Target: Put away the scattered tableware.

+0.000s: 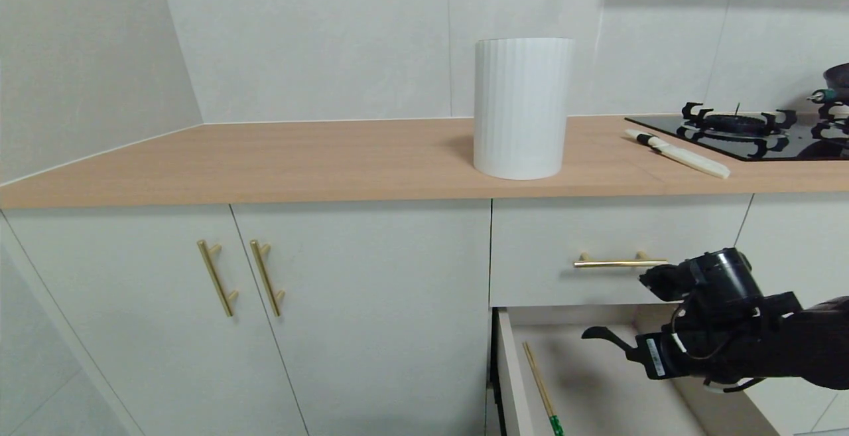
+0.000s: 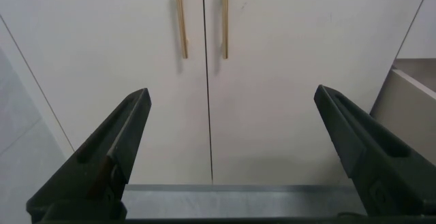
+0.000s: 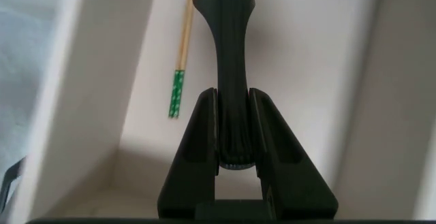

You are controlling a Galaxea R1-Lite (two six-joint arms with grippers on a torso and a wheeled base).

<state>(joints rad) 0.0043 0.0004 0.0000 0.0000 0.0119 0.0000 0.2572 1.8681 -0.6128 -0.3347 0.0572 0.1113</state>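
Note:
My right gripper is shut on a black utensil with a rounded end, held at a slant above the open drawer. From the right wrist, the utensil sticks out past the gripper over the drawer's pale floor. A pair of wooden chopsticks with green ends lies along the drawer's left side, and the chopsticks lie beside the utensil's tip. A white-bladed knife lies on the wooden counter. My left gripper is open and empty, facing the cabinet doors.
A tall white ribbed container stands on the counter above the drawers. A black gas hob is at the far right. The closed drawer's gold handle is just above my right gripper. Two gold door handles are on the left.

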